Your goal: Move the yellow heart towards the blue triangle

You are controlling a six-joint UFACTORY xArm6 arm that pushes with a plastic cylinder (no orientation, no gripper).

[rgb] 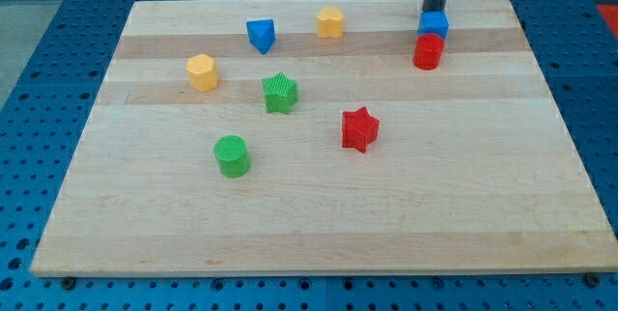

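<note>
The yellow heart (330, 22) lies near the view's top, a little right of centre. The blue triangle (261, 35) lies a short way to its left, with a gap between them. My tip (434, 10) is at the view's top right, right behind the blue cube (434, 25) and apparently touching its far side. It is far to the right of the yellow heart.
A red cylinder (428, 51) sits against the blue cube's near side. A yellow hexagon (202, 71) is at the left, a green star (280, 93) and a red star (359, 128) near the middle, a green cylinder (232, 155) lower left. The wooden board (319, 224) ends just behind the tip.
</note>
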